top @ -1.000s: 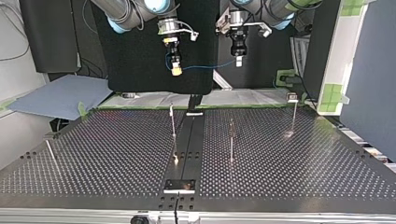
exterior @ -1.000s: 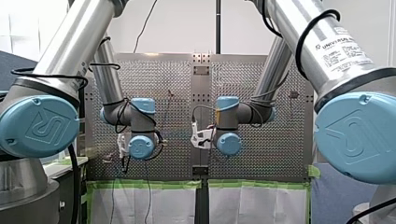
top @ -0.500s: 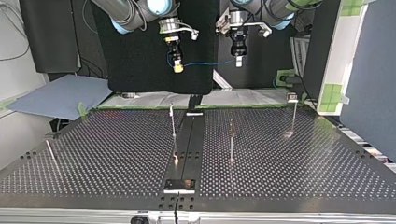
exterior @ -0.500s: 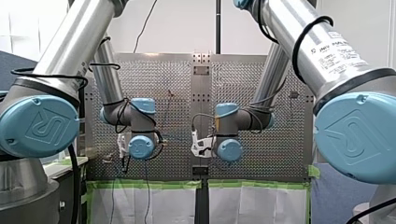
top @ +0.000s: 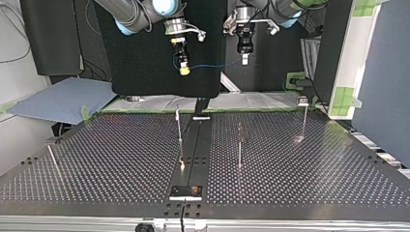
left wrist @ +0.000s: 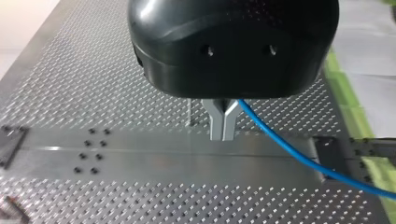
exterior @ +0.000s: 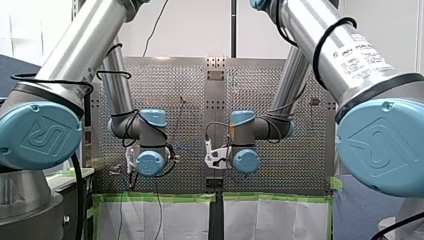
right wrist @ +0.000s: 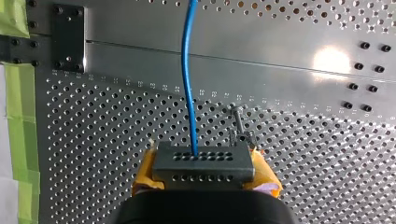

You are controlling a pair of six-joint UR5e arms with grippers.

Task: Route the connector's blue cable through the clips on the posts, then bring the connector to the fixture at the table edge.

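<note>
Your right jaws pinch the connector (right wrist: 204,164) by its sides, high over the tabletop's (top: 290,164) taped edge, so the cable (right wrist: 188,79) leaves its face freely. Your left jaws are pressed together on that cable further along. The short span between them is probably meant for lowering into the clips on the posts (top: 179,126).

Left pincer (top: 245,60) raised slightly in top view, holding blue cable (top: 217,65).

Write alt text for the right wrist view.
My right gripper, with yellow pads, clamps a grey rectangular connector; its blue cable runs straight ahead over the perforated metal table, crossing a smooth metal strip. Green tape edges the table.
</note>
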